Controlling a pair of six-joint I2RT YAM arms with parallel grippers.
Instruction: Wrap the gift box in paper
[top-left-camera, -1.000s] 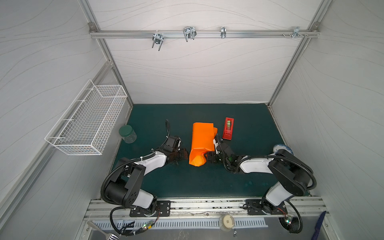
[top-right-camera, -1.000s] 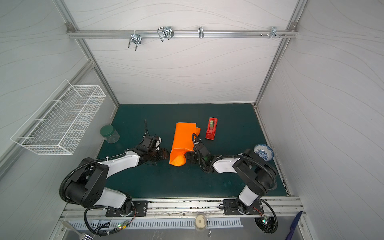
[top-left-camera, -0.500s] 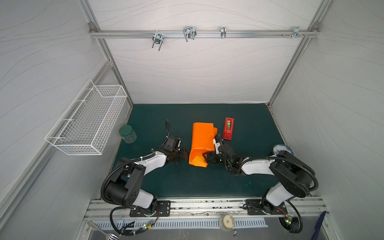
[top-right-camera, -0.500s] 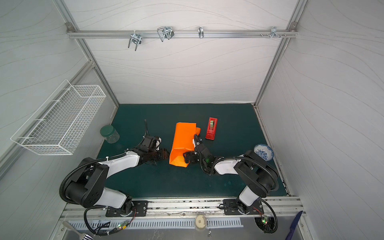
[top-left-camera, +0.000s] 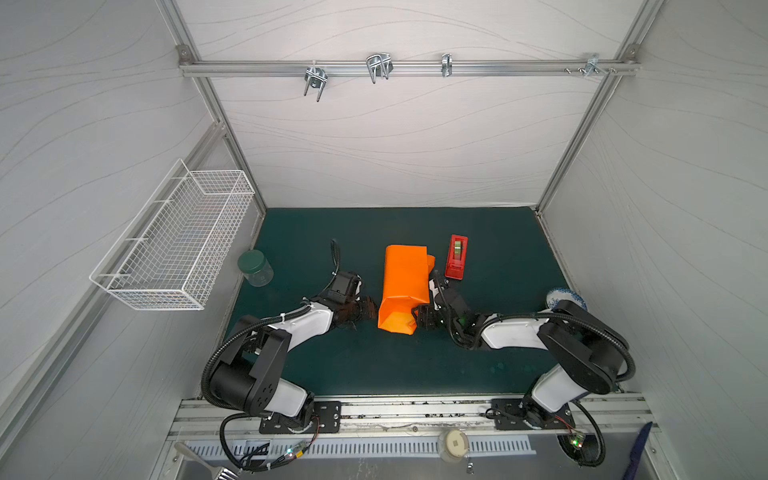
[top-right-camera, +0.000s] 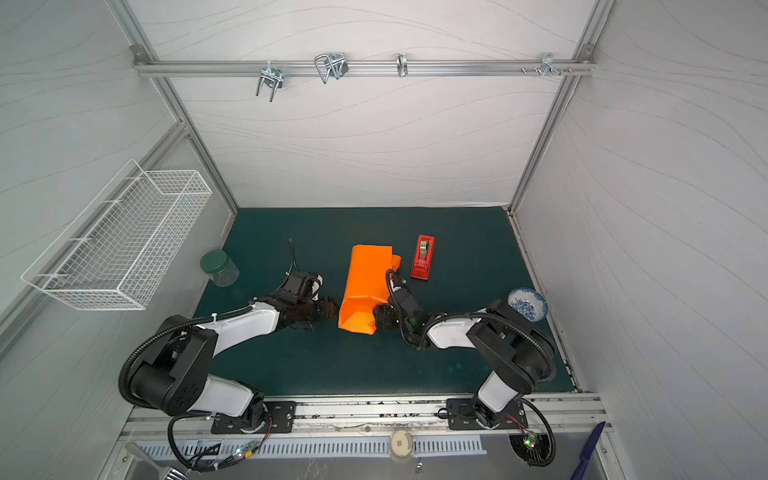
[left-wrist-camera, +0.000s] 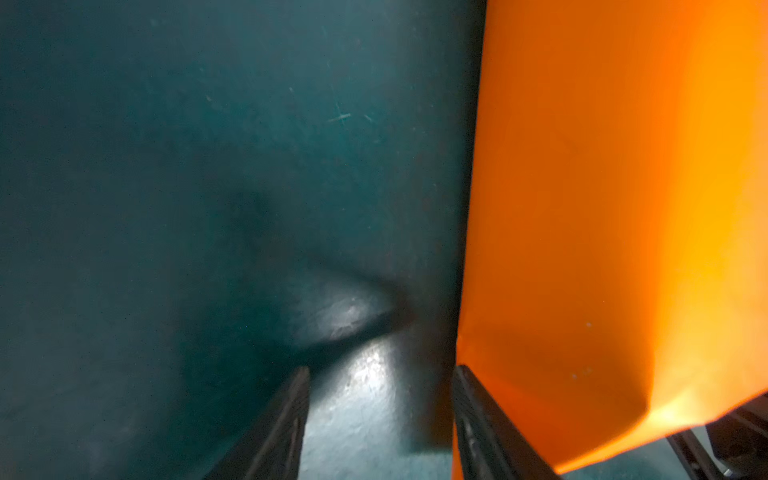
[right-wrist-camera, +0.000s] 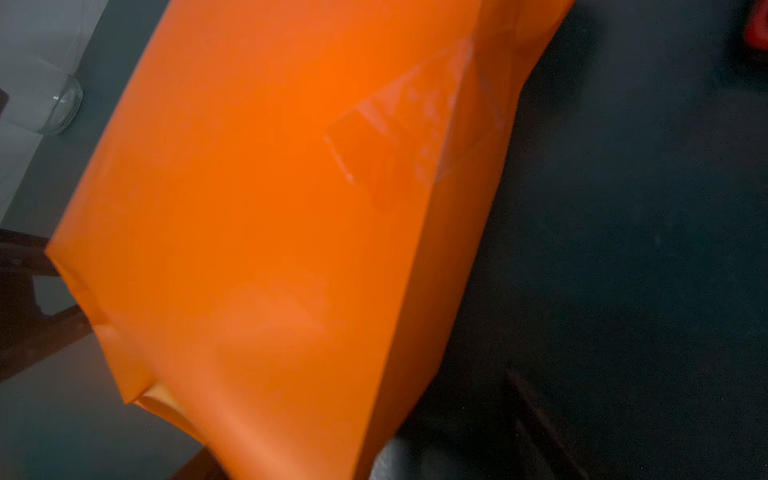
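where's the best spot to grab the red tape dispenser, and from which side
Probably across the narrow middle of the tape dispenser, jaws on its long sides, coming straight down from above: it lies flat on the mat, apart from the paper.

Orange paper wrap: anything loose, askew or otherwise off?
Yes. The large bright orange paper sheet is unfinished: its near end sits loose and creased, not folded flat, and a loose flap juts from the far corner toward the narrow red plastic tape dispenser. Nothing looks spilled or torn.

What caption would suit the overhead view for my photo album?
The left tool and right tool flank folded orange paper on a green mat, red tape dispenser nearby.
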